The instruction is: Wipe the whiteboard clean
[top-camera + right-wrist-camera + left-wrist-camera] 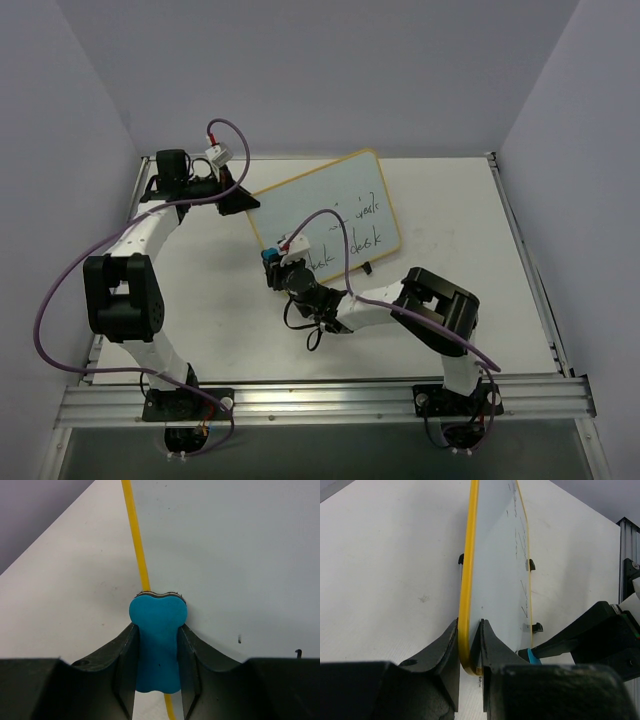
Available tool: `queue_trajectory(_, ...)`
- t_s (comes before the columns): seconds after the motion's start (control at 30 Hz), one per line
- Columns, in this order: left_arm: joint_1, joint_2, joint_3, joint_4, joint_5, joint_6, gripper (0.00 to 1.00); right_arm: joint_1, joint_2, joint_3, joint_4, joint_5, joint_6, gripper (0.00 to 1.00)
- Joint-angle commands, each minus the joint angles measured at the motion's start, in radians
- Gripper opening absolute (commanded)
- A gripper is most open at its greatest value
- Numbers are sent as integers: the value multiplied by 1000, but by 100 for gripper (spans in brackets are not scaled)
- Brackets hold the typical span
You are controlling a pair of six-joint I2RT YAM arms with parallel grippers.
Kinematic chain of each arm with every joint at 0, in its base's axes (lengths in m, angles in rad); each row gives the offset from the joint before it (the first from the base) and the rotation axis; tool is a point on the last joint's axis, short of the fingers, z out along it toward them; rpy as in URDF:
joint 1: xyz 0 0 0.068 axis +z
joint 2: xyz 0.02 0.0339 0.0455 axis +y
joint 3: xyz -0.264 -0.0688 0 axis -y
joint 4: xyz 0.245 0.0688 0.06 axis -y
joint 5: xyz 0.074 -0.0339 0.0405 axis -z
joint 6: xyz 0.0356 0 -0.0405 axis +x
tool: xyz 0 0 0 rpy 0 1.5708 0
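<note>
The whiteboard (pixel 330 205) lies tilted on the table, yellow-framed, with black handwriting (pixel 358 228) on its right half. My left gripper (pixel 240 198) is shut on the board's far-left corner; in the left wrist view its fingers (pixel 468 625) pinch the yellow rim of the whiteboard (pixel 495 580). My right gripper (pixel 272 262) is shut on a blue bone-shaped eraser (pixel 158 617). The eraser's felt end presses on the whiteboard (pixel 225 555) right at its yellow near-left edge. The eraser (pixel 534 656) also peeks out in the left wrist view.
Black clip feet (pixel 536 627) stick out from the board's near edge. An aluminium rail (pixel 320 400) runs along the table's front, by both arm bases. Purple-grey walls close in the left, back and right. A purple cable (pixel 60 300) loops beside the left arm.
</note>
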Motion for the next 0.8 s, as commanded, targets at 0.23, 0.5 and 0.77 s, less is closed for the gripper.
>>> queue_trajectory(0.23,-19,-39,21,65,63,85,2,-268,-33,-145,-72,28,-15,0)
queue_trajectory(0.5,-19,-53,21,42,46,103,2,-421,-13,-164,-86,-2,-13,0)
queue_trajectory(0.77,-27,-54,28,9,30,132,2,-506,-14,-29,-230,-145,-50,0)
